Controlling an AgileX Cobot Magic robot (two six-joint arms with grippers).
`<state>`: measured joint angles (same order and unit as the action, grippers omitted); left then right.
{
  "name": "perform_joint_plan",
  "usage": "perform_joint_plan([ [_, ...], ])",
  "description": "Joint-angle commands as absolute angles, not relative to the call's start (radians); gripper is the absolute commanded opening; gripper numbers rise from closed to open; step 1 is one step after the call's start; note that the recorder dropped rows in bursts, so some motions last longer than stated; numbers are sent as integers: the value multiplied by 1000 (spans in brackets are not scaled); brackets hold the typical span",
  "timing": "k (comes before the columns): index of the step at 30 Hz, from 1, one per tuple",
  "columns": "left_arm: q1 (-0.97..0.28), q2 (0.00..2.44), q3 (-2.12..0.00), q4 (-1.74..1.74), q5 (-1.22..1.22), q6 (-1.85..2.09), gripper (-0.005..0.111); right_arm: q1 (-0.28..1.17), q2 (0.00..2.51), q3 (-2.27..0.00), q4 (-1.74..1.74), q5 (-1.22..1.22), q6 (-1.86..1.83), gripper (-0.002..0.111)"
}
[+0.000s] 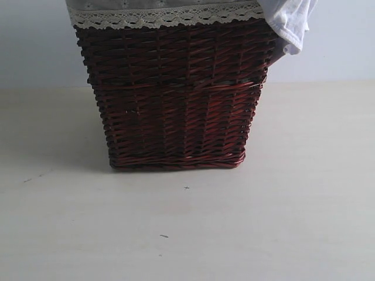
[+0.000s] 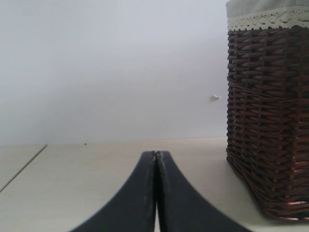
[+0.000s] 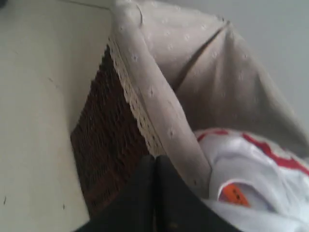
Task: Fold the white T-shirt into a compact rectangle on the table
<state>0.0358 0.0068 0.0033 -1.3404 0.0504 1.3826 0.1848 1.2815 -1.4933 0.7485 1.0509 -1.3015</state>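
Exterior view, nearest first: the pale beige table (image 1: pixel 293 228) fills the foreground, bare but for a few tiny dark specks (image 1: pixel 163 236). Further back a dark red-brown wicker basket (image 1: pixel 176 111) stands upright on it. A grey liner (image 1: pixel 164 16) with a lace edge is folded over the basket's rim. The white T-shirt (image 1: pixel 290 20) is in the basket, not on the table. A crumpled fold of thin white cloth spills over the basket's upper right corner and hangs a little way down the outside. Behind it all is a plain pale wall (image 1: pixel 35 41).

In the left wrist view, the left gripper (image 2: pixel 155 157) sits low over the table with its dark fingers pressed together, holding nothing. The basket stands off to one side, apart from it.

In the right wrist view, the right gripper (image 3: pixel 154 162) is just beside the liner-covered rim, its fingers likewise pressed together and empty. Past them the shirt lies bunched inside the liner, unfolded. A red band (image 3: pixel 270 150) crosses the white cloth, and a small orange tag (image 3: pixel 234 193) shows at the neck.
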Motion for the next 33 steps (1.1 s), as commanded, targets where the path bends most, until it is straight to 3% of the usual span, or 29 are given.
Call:
perform_joint_plan([
  [1, 38, 0, 0, -1348, 55, 1379, 0, 186, 1299, -1505, 809, 903, -1313, 0],
  [5, 38, 0, 0, -1348, 55, 1379, 0, 186, 1328, -1505, 730, 804, -1265, 15],
  [9, 38, 0, 0, -1348, 55, 1379, 0, 186, 1364, -1505, 637, 835, -1148, 48],
  [12, 38, 0, 0, -1348, 55, 1379, 0, 186, 1393, -1505, 538, 799, -975, 64],
  [19, 38, 0, 0, -1348, 55, 1379, 0, 186, 1438, -1505, 410, 791, -884, 68],
  [21, 38, 0, 0, -1348, 55, 1379, 0, 186, 1446, -1505, 401, 822, -884, 64],
  [22, 38, 0, 0, -1348, 55, 1379, 0, 186, 1446, -1505, 401, 845, -884, 54],
  [25, 38, 0, 0, -1348, 55, 1379, 0, 186, 1443, -1505, 401, 840, -886, 6],
  [26, 38, 0, 0, -1348, 55, 1379, 0, 186, 1443, -1505, 401, 827, -886, 0],
  [33, 38, 0, 0, -1348, 55, 1379, 0, 186, 1421, -1505, 408, 519, -900, 0],
])
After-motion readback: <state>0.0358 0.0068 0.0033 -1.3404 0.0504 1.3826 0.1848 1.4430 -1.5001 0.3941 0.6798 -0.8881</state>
